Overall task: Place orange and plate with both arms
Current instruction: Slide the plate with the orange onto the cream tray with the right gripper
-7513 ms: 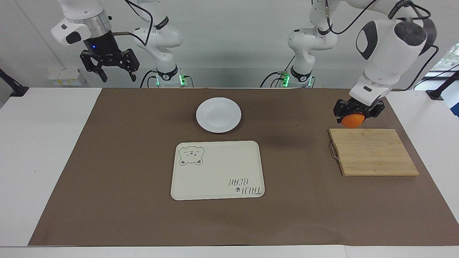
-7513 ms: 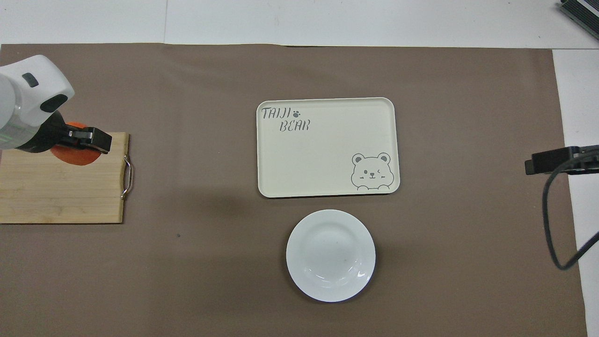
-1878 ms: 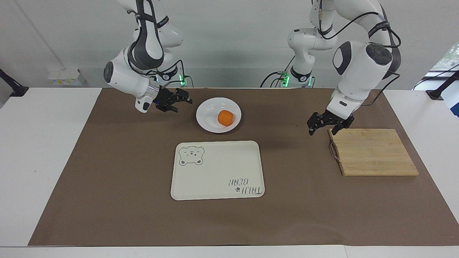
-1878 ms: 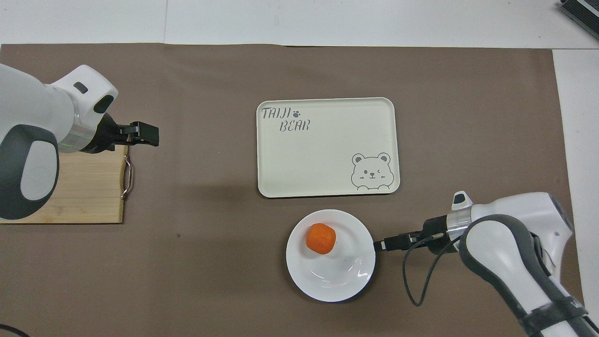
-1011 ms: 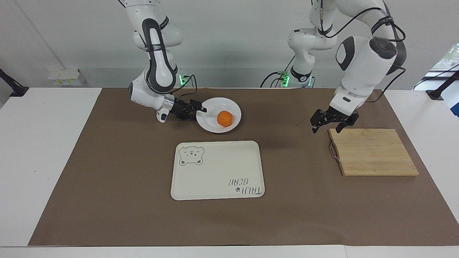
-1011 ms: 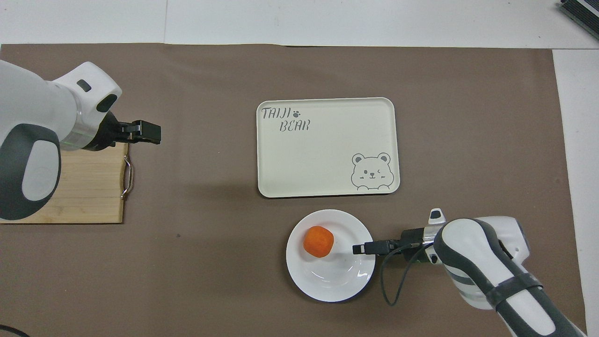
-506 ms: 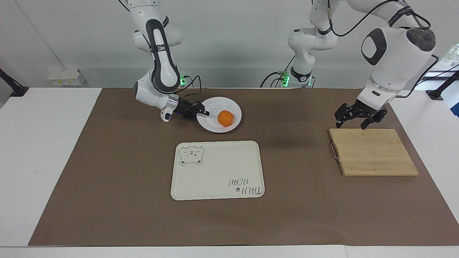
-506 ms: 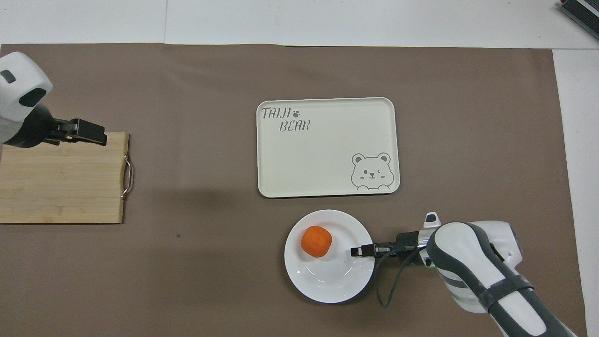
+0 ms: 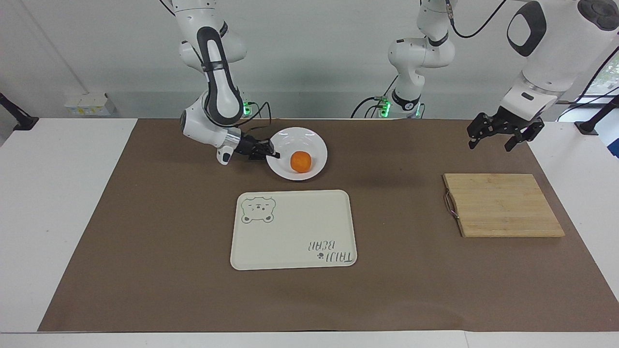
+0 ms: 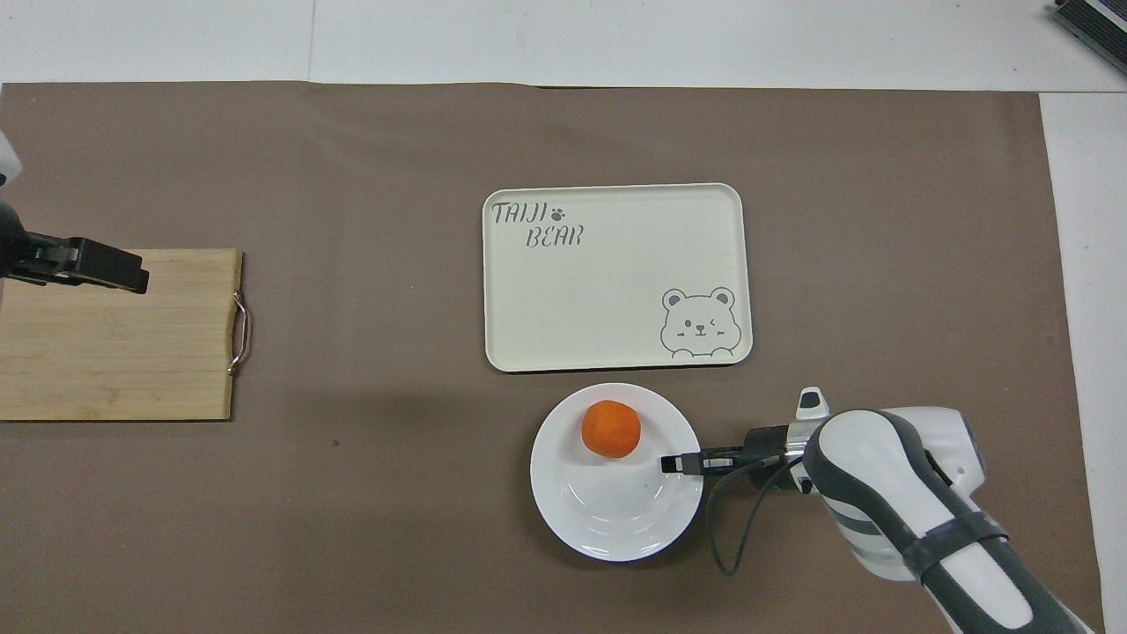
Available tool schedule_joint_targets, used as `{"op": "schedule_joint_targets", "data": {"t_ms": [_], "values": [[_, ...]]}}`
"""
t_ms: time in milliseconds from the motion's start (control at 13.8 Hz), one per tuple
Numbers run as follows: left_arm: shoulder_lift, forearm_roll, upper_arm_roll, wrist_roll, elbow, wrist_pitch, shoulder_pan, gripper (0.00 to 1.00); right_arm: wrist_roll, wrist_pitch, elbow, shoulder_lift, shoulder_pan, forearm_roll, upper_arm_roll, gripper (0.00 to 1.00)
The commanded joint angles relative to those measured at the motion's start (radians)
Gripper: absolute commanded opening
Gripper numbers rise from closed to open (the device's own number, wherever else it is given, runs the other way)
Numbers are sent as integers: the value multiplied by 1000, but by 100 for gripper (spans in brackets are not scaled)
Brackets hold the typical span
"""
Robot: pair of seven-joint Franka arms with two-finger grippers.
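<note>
Now my right pincer (image 9: 272, 154) is clamped on the rim of the plate (image 9: 309, 140), and 1 tilt toward the tray (image 9: 293, 229) could roll the orange (image 9: 301, 161) off, while my left pincer (image 9: 499, 133), spread apart, waits above the table (image 9: 411, 285).

plate (image 9: 309, 139): on the mat (image 9: 145, 251), nearer to the robots than the tray (image 9: 293, 228), just beside it.
orange (image 9: 301, 161): in the plate, on the part toward the tray.
right gripper (image 9: 272, 153): at the plate's rim on the right arm's side, fingers closed on it.
cutting board (image 9: 503, 205): toward the left arm's end, well apart from the tray.
left gripper (image 9: 499, 133): raised over the mat near the cutting board's edge, fingers spread.
</note>
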Motion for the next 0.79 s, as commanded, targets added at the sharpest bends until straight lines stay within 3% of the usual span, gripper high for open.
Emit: {"op": "schedule_joint_targets", "data": {"t_ms": [0,361,722], "values": [[-4,15,15,15,3,-13,-14,100,-24,-19,52,-9,3,20,3,0],[-4,15,15,15,3,-13,-14,100,7,-74,141,-12,-15,20,2,0],[-4,15,15,15,3,-13,-14,100,137,-94,434,169,-78,-104,-1,0]]}}
